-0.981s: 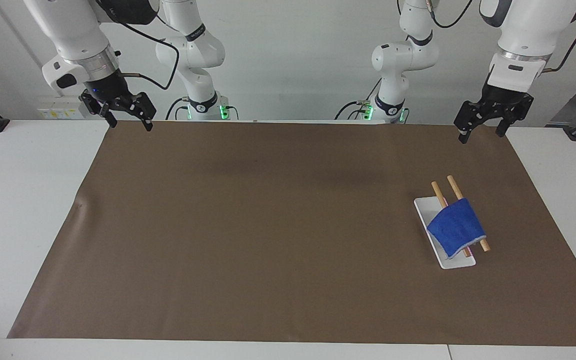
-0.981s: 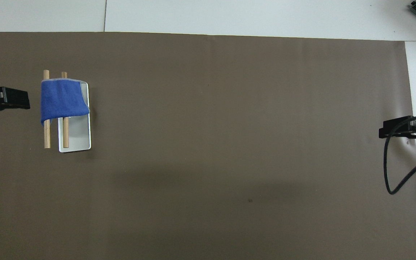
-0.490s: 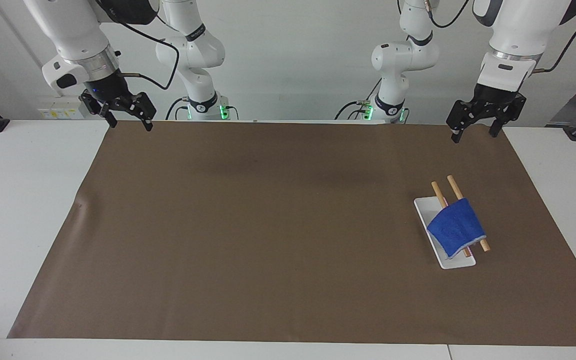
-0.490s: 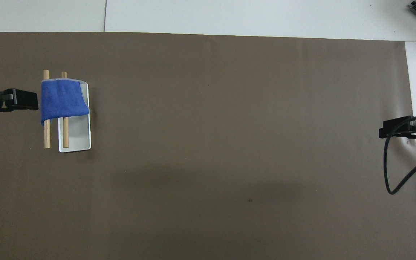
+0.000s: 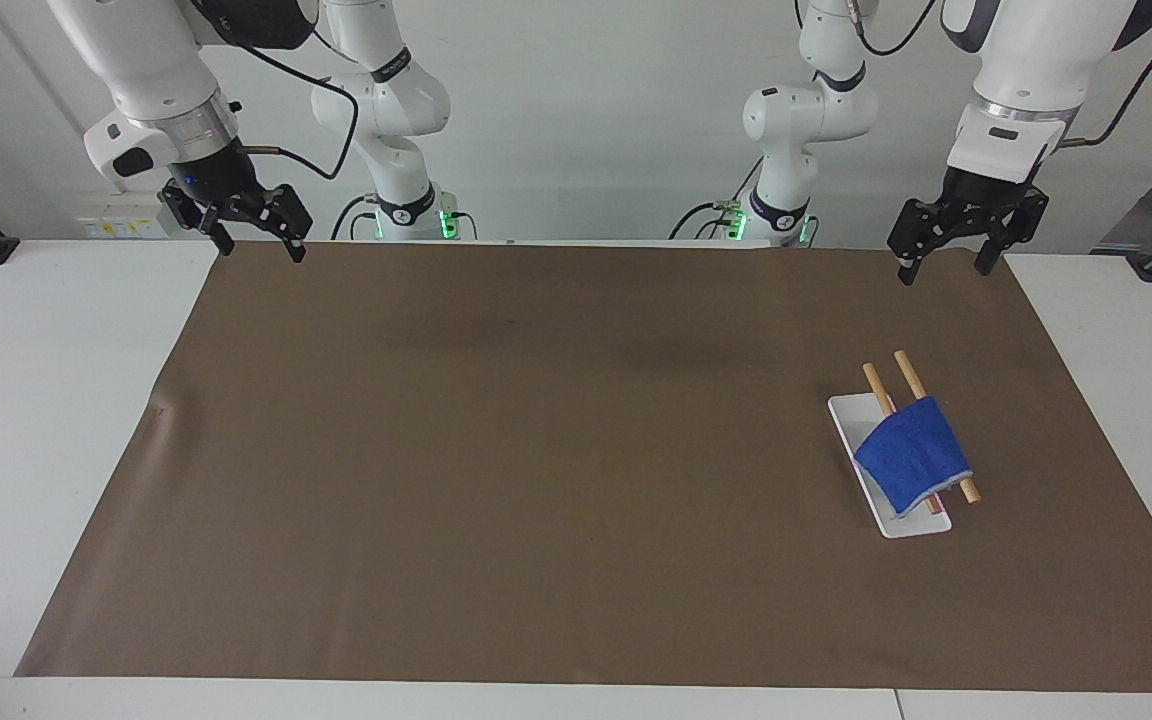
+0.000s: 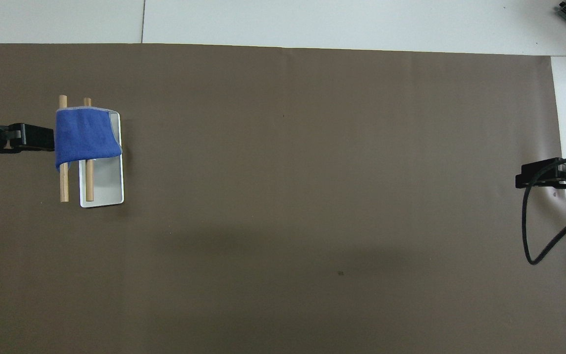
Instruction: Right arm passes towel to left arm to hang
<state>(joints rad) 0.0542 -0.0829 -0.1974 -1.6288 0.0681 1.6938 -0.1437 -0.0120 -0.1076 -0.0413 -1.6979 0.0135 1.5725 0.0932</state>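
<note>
Towel [image 5: 912, 456] first, seen across the table from the facing view: the blue cloth is draped over two wooden rods [image 5: 904, 372] that slant over a small white base [image 5: 851, 412], all sitting on the brown mat [image 5: 536, 450] toward the left arm's end of the table [image 5: 46, 400]. No pincer touches it. The left pincer [image 5: 940, 266] hangs in the air over the mat's edge nearest the robots, well apart from the towel, its fingers spread and holding nothing. The right pincer [image 5: 258, 246] hangs over the mat's corner at the right arm's end, fingers likewise spread and empty.

From the overhead view, the towel [image 6: 85, 136] covers the rods' [image 6: 64, 184] middle parts, with one edge drooping onto the white base [image 6: 106, 187]. The left pincer [image 6: 30, 137] appears just beside the towel's edge in this view, though it is raised above it. The right pincer [image 6: 541, 174] pokes in over the mat's [image 6: 312, 172] edge at the right arm's end, with a loose black cable [image 6: 528, 231] looping below it.
</note>
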